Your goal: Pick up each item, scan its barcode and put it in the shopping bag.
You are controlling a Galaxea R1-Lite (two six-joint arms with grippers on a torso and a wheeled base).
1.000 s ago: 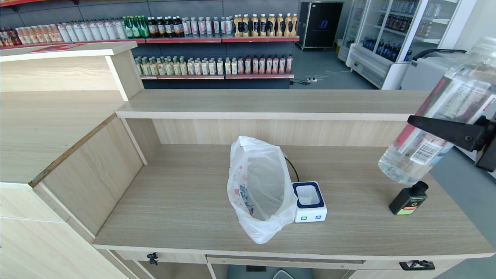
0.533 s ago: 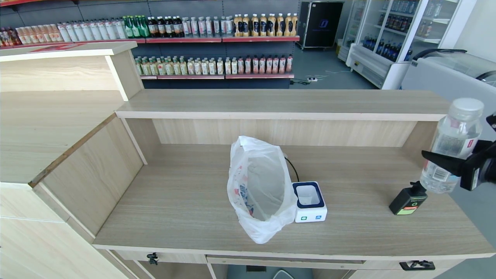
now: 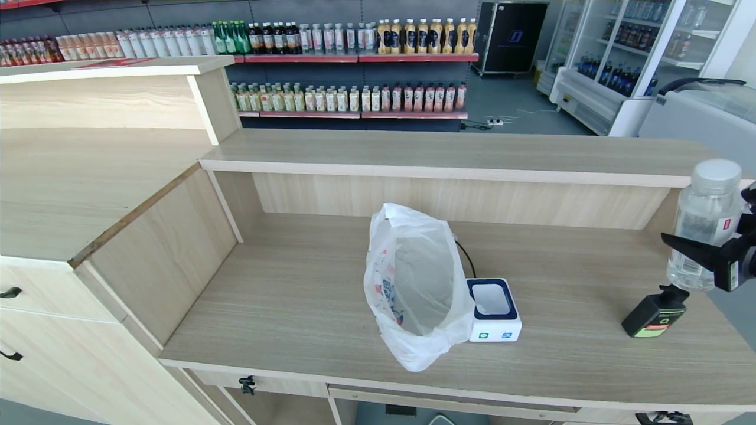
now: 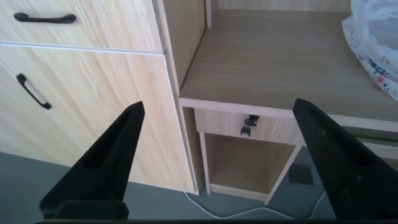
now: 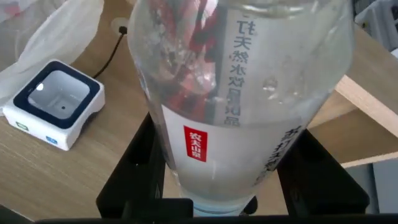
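My right gripper (image 3: 717, 260) is shut on a clear water bottle (image 3: 703, 227), holding it upright above the counter's right end; the bottle (image 5: 242, 106) looms close in the right wrist view. Just below it a small black bottle (image 3: 654, 315) with a green label lies on the counter. An open white shopping bag (image 3: 416, 283) stands mid-counter, with the white and blue barcode scanner (image 3: 495, 310) touching its right side. The scanner (image 5: 55, 102) and the bag's edge (image 5: 56, 31) lie beyond the bottle. My left gripper (image 4: 217, 162) hangs open, well above counter height beside the counter's left front corner, holding nothing.
The wooden counter (image 3: 307, 295) has a raised back ledge (image 3: 449, 159) and a tall side wall (image 3: 165, 254) on the left. A black cable (image 3: 466, 257) runs behind the scanner. Drawers with black handles (image 4: 43, 18) sit below left. Shelves of drinks line the room behind.
The bottle went from tilted and high near the camera to upright and lower over the black bottle. The head camera then shifted, moving the whole scene rightward.
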